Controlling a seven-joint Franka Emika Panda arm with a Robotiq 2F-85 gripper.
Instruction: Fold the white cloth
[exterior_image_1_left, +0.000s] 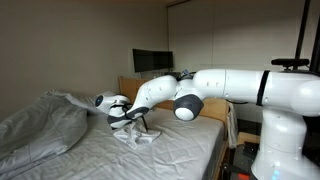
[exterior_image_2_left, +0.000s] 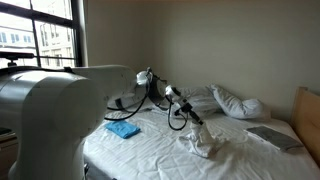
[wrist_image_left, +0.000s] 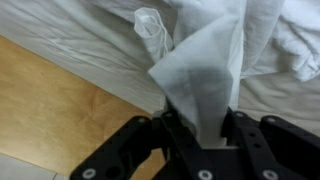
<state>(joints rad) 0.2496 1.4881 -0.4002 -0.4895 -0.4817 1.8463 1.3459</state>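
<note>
Wrist view: the gripper (wrist_image_left: 203, 122) enters from the bottom edge, and the white cloth (wrist_image_left: 205, 75) is seen directly between its black fingers (wrist_image_left: 160, 135). The jaws stand partly apart, with the bunched fabric filling the gap between them. Whether the fabric is actually clamped cannot be told. From the jaws the cloth rises up the picture as a broad band, so its long axis runs away from the gripper toward the rumpled bedding at the top. One thin, twisted end of it points up and to the left. A wooden surface (wrist_image_left: 60, 105) is visible to the left, below the edge of the bedsheet (wrist_image_left: 70, 30).

In both exterior views the gripper is held low over the bed, tilted downward, with the cloth immediately beneath its fingertips. In an exterior view the cloth (exterior_image_2_left: 203, 142) is gathered in a small upright heap on the sheet, narrowing toward the gripper (exterior_image_2_left: 194, 118) above it. In an exterior view the cloth (exterior_image_1_left: 138, 138) is spread a little wider on the sheet under the gripper (exterior_image_1_left: 122, 118), just beside the large rumpled duvet (exterior_image_1_left: 40, 125).

A blue item (exterior_image_2_left: 123, 129) lies flat on the sheet, well apart from the cloth, and the pillows (exterior_image_2_left: 240, 103) lie beyond it near the headboard.
</note>
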